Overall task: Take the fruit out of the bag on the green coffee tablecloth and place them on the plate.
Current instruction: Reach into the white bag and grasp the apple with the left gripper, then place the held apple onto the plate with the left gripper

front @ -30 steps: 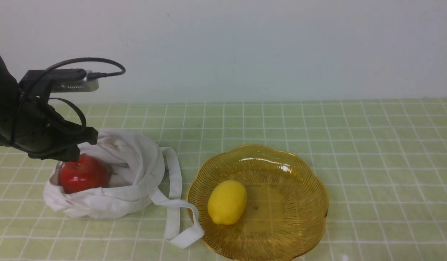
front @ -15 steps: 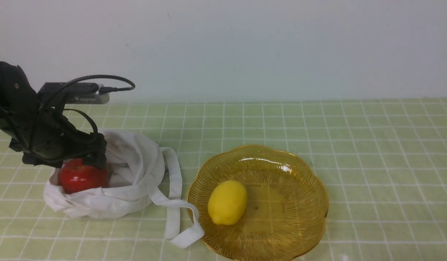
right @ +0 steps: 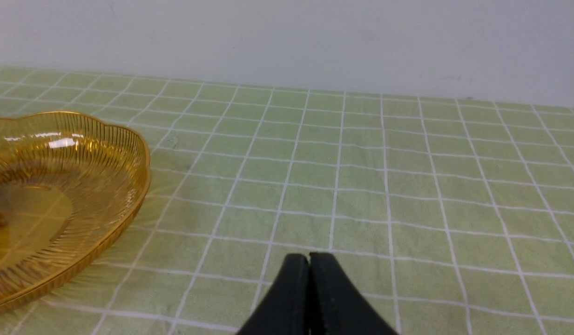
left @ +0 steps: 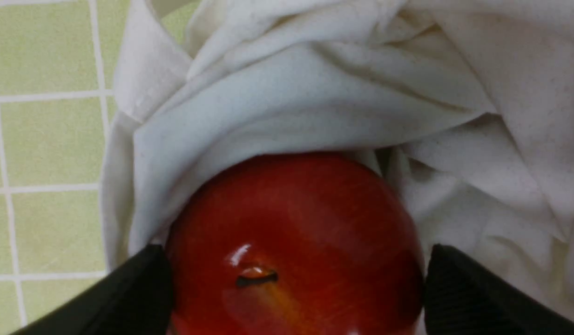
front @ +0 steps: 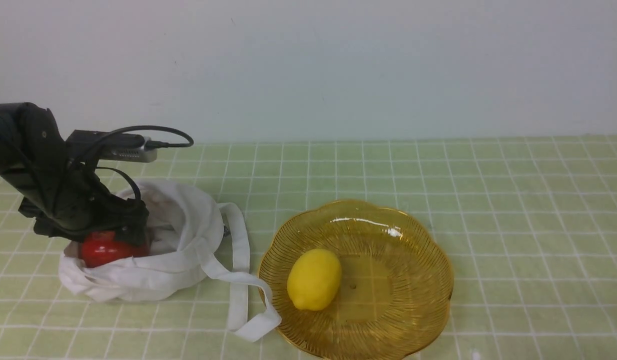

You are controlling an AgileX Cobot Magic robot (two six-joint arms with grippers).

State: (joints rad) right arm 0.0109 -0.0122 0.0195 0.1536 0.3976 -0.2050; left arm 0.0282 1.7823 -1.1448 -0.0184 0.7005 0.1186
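Amber glass plate point(front: 403, 270) lies nearest, at 6 o'clock on the green checked tablecloth point(front: 513, 210), with a yellow lemon point(front: 314, 279) on it. Toward the plate's 3 o'clock the right gripper point(right: 309, 256) hangs over bare cloth, fingers pressed together, empty. Slightly farther, at the plate's 9 o'clock, the white bag point(front: 188, 220) holds the red apple point(front: 100, 250); the left gripper point(left: 296, 251) straddles it, jaws apart just beside its skin.

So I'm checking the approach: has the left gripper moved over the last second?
Yes. Against the bag in the front view, the left gripper has dropped lower and slightly rightward; its fingers now flank the apple.
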